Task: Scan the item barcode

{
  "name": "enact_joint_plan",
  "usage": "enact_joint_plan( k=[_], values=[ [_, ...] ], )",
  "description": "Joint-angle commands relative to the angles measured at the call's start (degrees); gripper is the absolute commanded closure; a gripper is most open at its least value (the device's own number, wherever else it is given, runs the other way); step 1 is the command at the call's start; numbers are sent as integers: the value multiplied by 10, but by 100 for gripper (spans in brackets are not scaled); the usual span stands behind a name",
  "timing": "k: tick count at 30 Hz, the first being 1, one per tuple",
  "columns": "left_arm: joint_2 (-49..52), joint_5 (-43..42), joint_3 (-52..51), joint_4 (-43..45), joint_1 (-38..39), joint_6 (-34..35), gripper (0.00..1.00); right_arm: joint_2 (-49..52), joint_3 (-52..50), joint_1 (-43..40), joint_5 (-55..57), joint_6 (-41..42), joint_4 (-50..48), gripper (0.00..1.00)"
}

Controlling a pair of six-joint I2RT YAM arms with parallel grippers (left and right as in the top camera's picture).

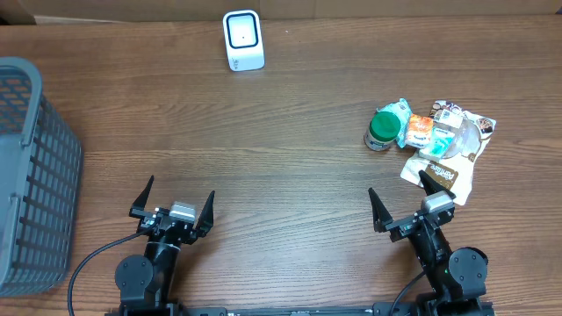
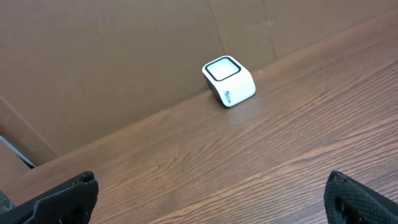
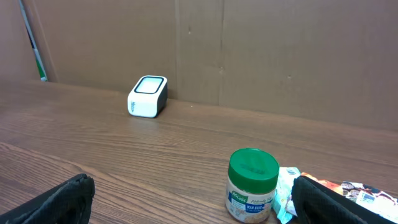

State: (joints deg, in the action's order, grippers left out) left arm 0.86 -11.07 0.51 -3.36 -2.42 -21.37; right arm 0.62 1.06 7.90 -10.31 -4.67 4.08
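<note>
Mock shop checkout: scanner [image 1: 243, 40], groceries [image 1: 421, 132], basket [image 1: 39, 171].

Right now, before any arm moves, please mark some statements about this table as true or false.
1. The white barcode scanner stands near the far edge of the table, apart from the pile of items. True.
2. The green-lidded jar is inside the grey basket. False: it stands upright on the right, beside the packets; the basket is on the left.
3. The left pincer and the right pincer are both open and empty. True.
4. The brown pouch lies beside the scanner. False: it lies in the pile, just ahead of the right pincer.
</note>
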Motion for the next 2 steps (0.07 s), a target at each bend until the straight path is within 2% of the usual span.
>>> enact_joint_plan(
  k=[1, 2],
  values=[
    [-6, 7, -2, -1, -2, 6, 1, -5, -6, -1, -3, 4, -3, 0],
    [-6, 7, -2, -1, -2, 6, 0, -5, -6, -1, -3, 4, -2, 0]
  ],
)
